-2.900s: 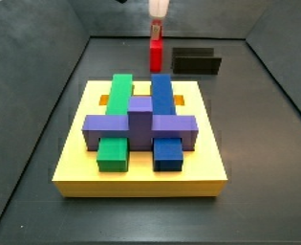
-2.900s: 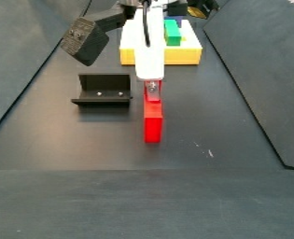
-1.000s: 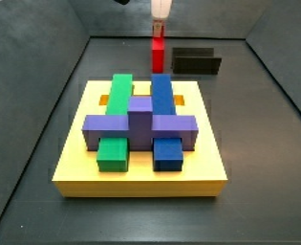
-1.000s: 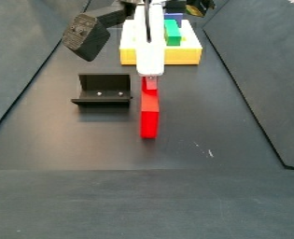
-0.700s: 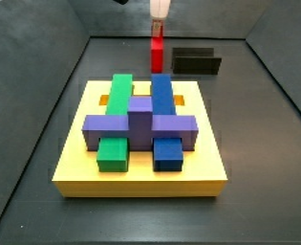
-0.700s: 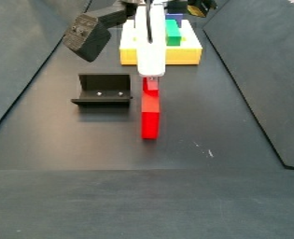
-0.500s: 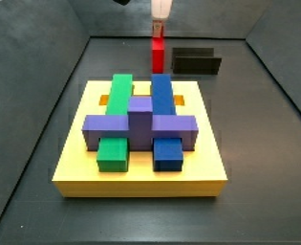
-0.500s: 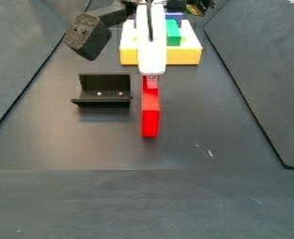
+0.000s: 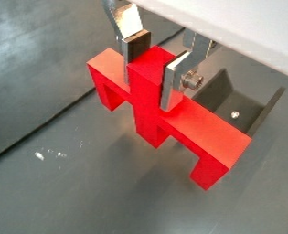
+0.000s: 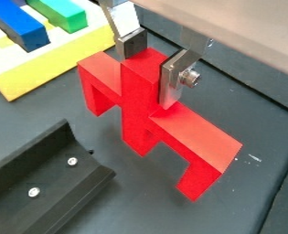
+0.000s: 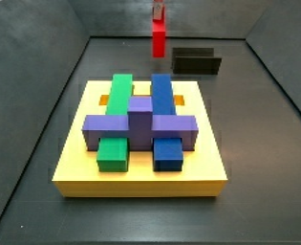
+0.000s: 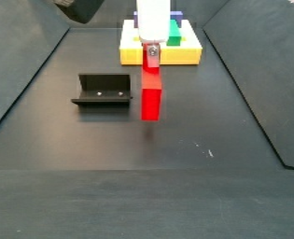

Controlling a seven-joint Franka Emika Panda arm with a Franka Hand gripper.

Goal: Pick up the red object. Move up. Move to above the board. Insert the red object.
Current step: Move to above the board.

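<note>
The gripper (image 9: 154, 66) pinches the central post of the red object (image 9: 171, 119), its silver fingers (image 10: 175, 75) pressed against both sides in both wrist views. In a side view the red object (image 12: 150, 90) hangs off the floor, a faint shadow beneath it, just right of the fixture (image 12: 103, 91). The board (image 11: 142, 134) lies in the near part of the other side view, carrying green, blue and purple blocks, with the red object (image 11: 158, 38) beyond its far edge. No writing or labels can be read anywhere.
</note>
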